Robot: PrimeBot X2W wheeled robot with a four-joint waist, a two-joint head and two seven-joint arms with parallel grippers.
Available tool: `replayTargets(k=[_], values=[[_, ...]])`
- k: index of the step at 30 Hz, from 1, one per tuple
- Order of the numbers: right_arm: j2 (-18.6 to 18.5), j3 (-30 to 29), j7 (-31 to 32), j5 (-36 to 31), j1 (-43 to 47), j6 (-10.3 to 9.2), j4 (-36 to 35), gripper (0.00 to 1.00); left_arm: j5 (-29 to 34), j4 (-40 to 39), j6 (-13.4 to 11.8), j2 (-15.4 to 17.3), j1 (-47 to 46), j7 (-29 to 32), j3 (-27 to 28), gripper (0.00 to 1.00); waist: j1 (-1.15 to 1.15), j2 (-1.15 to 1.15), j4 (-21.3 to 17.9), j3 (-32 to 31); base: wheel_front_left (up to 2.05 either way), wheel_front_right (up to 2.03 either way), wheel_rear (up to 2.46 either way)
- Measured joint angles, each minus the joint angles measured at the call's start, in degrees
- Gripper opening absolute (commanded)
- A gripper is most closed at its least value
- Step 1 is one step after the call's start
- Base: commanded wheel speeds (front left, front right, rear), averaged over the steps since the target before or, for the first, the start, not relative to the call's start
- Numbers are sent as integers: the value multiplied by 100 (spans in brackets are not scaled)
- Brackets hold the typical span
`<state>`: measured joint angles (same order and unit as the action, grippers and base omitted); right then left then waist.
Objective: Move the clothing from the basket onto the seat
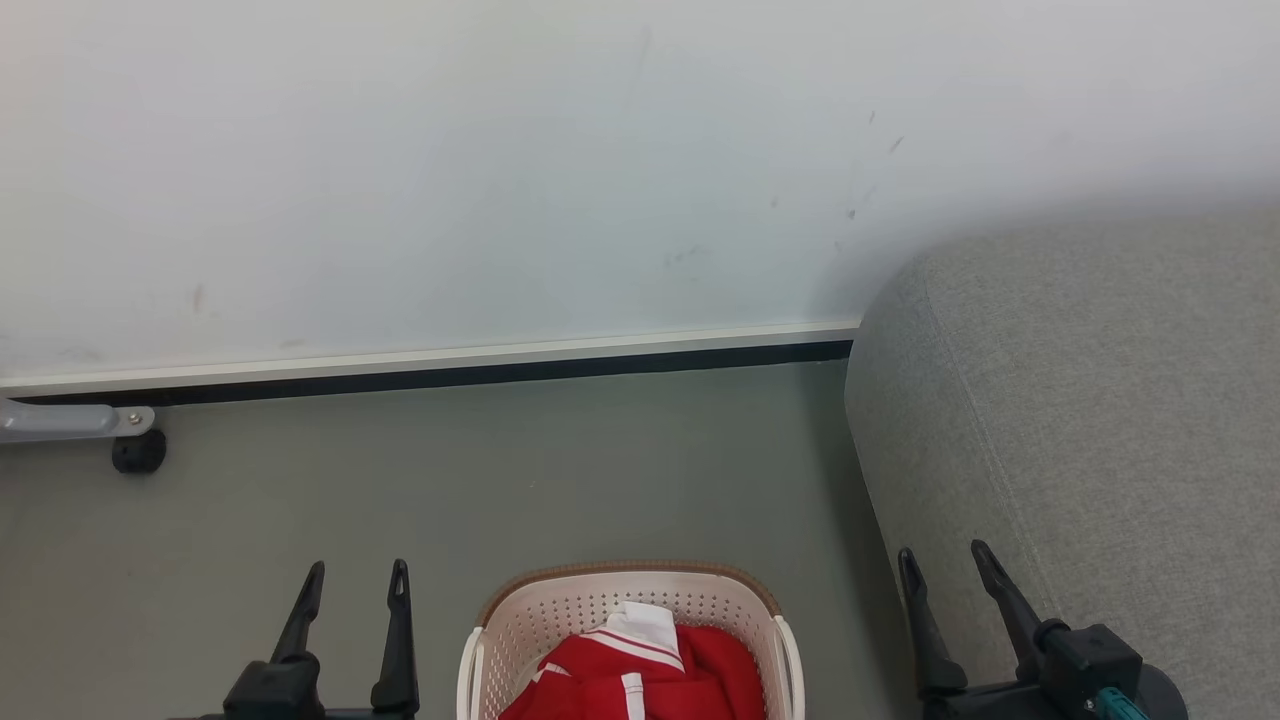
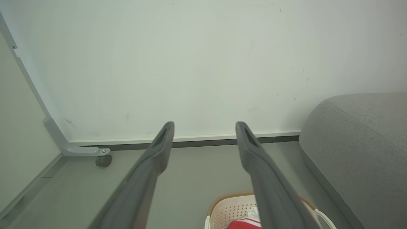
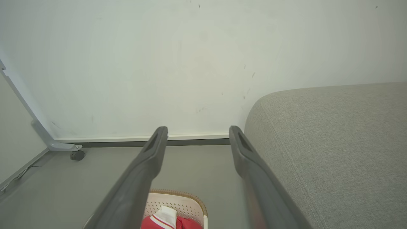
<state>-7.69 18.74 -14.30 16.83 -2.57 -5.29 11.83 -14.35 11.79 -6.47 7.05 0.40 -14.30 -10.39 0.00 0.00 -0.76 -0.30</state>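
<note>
While the left gripper (image 1: 357, 570) and right gripper (image 1: 943, 552) hang with fingers spread, holding nothing, the clothing (image 1: 640, 680) lies in the basket (image 1: 540, 620) on the floor (image 1: 500, 470) between them, near the seat (image 1: 1100, 420).

Red clothing (image 1: 650, 680) with white stripes, bunched up inside the basket (image 1: 560, 612). Small cream-white basket with little holes and a brown rim, upright on the floor. Big soft grey seat (image 1: 1100, 420) near its right side.
</note>
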Motion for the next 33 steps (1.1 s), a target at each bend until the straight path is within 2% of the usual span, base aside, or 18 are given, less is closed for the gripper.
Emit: replayTargets(k=[23, 33], values=[[9, -78, -12, -120, 59, 9, -120, 100, 46, -64, 148, -38, 5, 0, 43, 100, 0, 0, -16, 218, 0, 0, 0], [-5, -279, -19, -160, -180, 8, -389, 100, 229, 49, 304, -16, -391, -1, -197, 100, 1, 0, -79, 836, 0, 0, 0]])
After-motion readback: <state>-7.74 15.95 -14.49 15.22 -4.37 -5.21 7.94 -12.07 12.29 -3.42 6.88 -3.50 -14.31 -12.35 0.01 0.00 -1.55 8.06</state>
